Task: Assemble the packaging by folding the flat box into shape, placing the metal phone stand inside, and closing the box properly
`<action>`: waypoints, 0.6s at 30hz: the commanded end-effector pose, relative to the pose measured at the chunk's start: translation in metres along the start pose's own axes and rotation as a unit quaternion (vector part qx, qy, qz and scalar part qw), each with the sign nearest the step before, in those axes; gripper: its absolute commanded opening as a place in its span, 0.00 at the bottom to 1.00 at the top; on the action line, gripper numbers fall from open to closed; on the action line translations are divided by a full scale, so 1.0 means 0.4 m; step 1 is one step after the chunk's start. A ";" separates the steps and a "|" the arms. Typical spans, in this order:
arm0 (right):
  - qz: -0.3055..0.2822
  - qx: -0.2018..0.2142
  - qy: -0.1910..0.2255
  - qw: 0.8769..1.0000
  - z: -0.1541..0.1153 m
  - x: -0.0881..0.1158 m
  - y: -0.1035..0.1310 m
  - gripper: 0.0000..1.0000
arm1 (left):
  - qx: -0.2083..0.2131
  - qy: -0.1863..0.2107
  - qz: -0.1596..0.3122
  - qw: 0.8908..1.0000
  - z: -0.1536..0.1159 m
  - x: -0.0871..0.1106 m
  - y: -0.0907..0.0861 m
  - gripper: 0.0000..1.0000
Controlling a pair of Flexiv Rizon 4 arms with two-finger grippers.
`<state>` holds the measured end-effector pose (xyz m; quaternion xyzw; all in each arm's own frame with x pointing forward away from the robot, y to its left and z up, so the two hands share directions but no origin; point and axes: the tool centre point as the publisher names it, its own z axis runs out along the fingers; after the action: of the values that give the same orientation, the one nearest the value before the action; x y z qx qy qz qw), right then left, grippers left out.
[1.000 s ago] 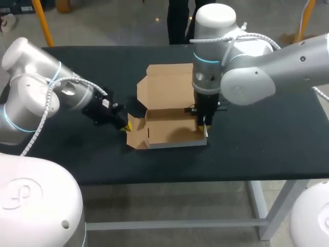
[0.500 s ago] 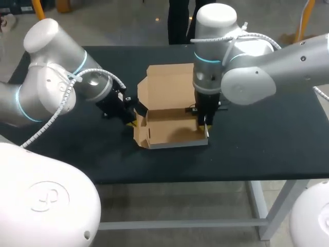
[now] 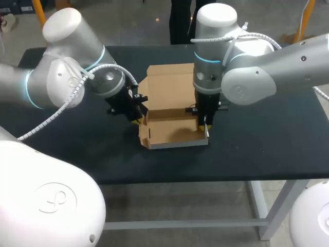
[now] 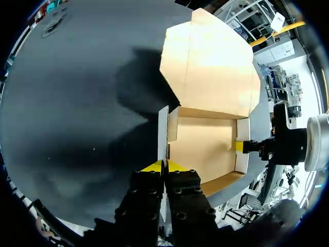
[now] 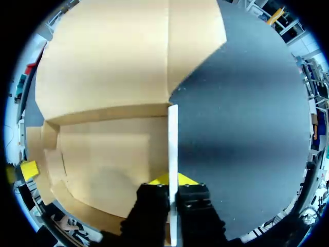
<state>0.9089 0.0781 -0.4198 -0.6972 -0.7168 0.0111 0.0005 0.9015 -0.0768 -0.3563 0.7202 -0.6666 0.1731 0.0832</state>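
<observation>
The brown cardboard box [image 3: 172, 128] lies open in the middle of the black table, its lid [image 3: 167, 90] leaning back behind the tray. My left gripper [image 3: 138, 119] is at the box's left end. In the left wrist view this gripper [image 4: 164, 165] is shut on the upright left side flap [image 4: 163, 134], seen edge-on between the yellow tips. My right gripper [image 3: 204, 125] points down at the right end. In the right wrist view it [image 5: 173, 179] is shut on the thin right wall [image 5: 172, 139]. The tray [image 5: 108, 164] is empty inside. What looks like the metal phone stand lies on the table at the top left of the left wrist view.
The black table [image 3: 267, 134] stretches bare to the right of the box, and its front edge [image 3: 205, 177] runs close below the tray. Bare table surface [image 4: 67, 113] also lies to the left of the box.
My left arm has swung in to the right with the left side flap, which now stands upright against the tray. The right arm and its hold have not changed.
</observation>
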 end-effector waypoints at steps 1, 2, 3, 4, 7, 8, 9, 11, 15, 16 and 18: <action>-0.001 0.002 0.000 1.000 -0.001 0.010 0.000 0.00 | 0.003 -0.065 0.001 0.998 0.006 0.020 0.006 0.00; -0.001 0.002 0.000 1.000 -0.001 0.010 0.000 0.00 | 0.004 -0.063 0.002 0.998 0.003 0.020 0.008 0.00; -0.001 0.002 0.000 1.000 -0.001 0.010 0.000 0.00 | 0.004 -0.062 0.002 0.998 0.000 0.019 0.009 0.00; -0.001 0.002 0.000 1.000 -0.001 0.010 0.000 0.00 | 0.004 -0.060 0.002 0.998 -0.002 0.018 0.010 0.00; -0.001 0.002 0.000 1.000 -0.001 0.010 0.000 0.00 | 0.007 -0.053 0.002 0.999 -0.010 0.010 0.011 0.19; -0.001 0.002 0.000 1.000 -0.001 0.010 0.000 0.00 | 0.009 -0.049 0.001 0.999 -0.014 0.006 0.012 0.24; -0.001 0.002 0.000 1.000 -0.001 0.010 0.000 0.00 | 0.008 -0.043 0.001 0.999 -0.016 0.002 0.012 0.29; -0.001 0.002 0.000 1.000 -0.001 0.010 0.000 0.00 | 0.012 -0.035 -0.001 0.999 -0.023 -0.010 0.015 0.37; -0.001 0.002 0.000 1.000 -0.001 0.010 0.000 0.00 | 0.020 -0.017 -0.002 1.000 -0.037 -0.036 0.019 0.45; -0.001 0.002 0.000 1.000 -0.001 0.010 0.000 0.00 | 0.019 -0.010 -0.003 1.000 -0.040 -0.043 0.019 0.47; -0.001 0.002 0.000 1.000 -0.001 0.010 0.000 0.00 | 0.022 -0.004 -0.005 1.000 -0.045 -0.059 0.019 0.50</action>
<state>0.9083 0.0811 -0.4201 -0.6967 -0.7173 0.0103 0.0015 0.8974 -0.0616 -0.3502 0.7291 -0.6608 0.1686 0.0579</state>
